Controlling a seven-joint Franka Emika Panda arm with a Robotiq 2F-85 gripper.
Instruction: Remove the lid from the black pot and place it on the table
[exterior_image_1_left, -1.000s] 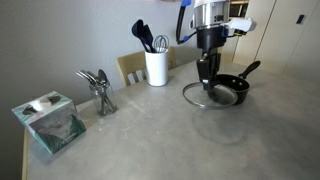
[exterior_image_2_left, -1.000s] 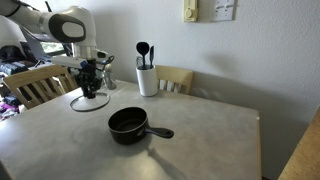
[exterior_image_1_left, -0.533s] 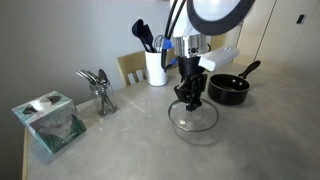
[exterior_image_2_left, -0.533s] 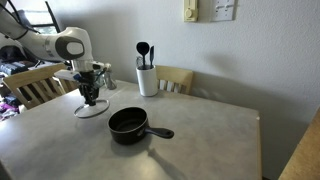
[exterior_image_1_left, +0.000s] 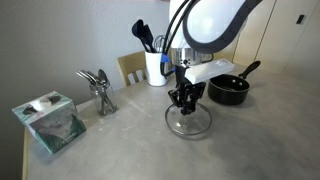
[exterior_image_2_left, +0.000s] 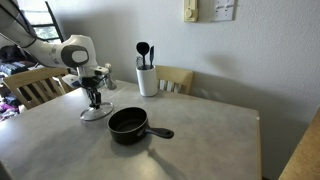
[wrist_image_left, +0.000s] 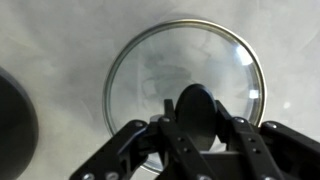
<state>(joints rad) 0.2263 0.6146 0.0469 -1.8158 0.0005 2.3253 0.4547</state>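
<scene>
The lid (exterior_image_1_left: 188, 123) is clear glass with a metal rim and sits low at the table (exterior_image_1_left: 130, 150), beside the black pot (exterior_image_1_left: 228, 89). My gripper (exterior_image_1_left: 186, 99) stands over it, shut on its black knob. Whether the rim touches the tabletop I cannot tell. In the other exterior view the lid (exterior_image_2_left: 96, 113) and gripper (exterior_image_2_left: 95, 98) are behind the open pot (exterior_image_2_left: 129, 124), whose handle points sideways, on the table (exterior_image_2_left: 210, 150). In the wrist view the gripper (wrist_image_left: 196, 118) clasps the knob over the lid (wrist_image_left: 160, 70). The pot's edge (wrist_image_left: 12, 120) shows at the left.
A white utensil holder (exterior_image_1_left: 156, 66) (exterior_image_2_left: 147, 78) stands at the table's far edge. A glass cutlery jar (exterior_image_1_left: 100, 90) and a tissue box (exterior_image_1_left: 50, 122) sit near one side. Wooden chairs (exterior_image_2_left: 180, 78) (exterior_image_2_left: 30, 85) stand around the table.
My gripper has carried the lid from beside the pot further out over the table and lowered it close to the tabletop. The pot has not moved.
</scene>
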